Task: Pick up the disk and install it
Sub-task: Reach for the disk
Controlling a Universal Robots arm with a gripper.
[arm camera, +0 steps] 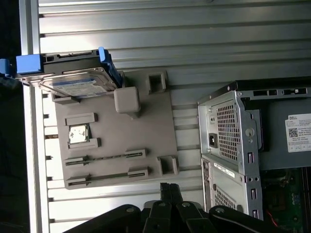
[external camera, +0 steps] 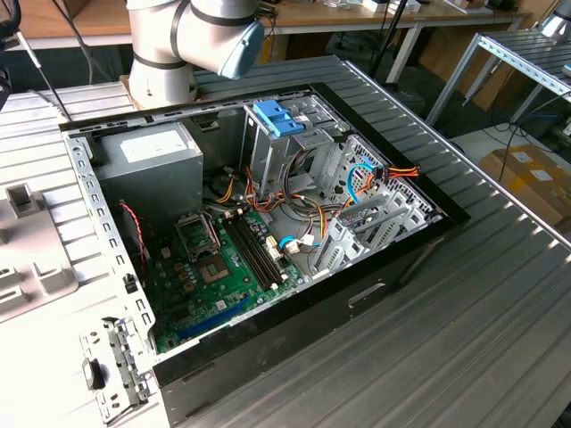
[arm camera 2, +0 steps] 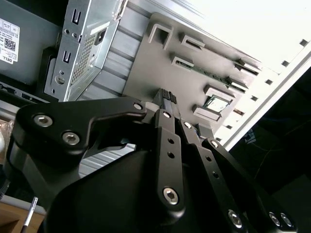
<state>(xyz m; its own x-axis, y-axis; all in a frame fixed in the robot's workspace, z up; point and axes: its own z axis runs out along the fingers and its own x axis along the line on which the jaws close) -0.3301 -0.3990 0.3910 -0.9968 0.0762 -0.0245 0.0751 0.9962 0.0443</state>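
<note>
one disk (arm camera: pixel 73 83) on grey plate (arm camera: pixel 146 131)

Disk (arm camera: pixel 73 77) sits on one corner of fixture plate (arm camera: pixel 136 145). Fixture plate lies on counter (arm camera: pixel 146 29) beside open computer case (external camera: pixel 268 330), on the exterior view's left.

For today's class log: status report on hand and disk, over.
Hand shut, empty, apart from disk. Disk rests on grey tray, not picked up. Tray blocks lie between.
</note>
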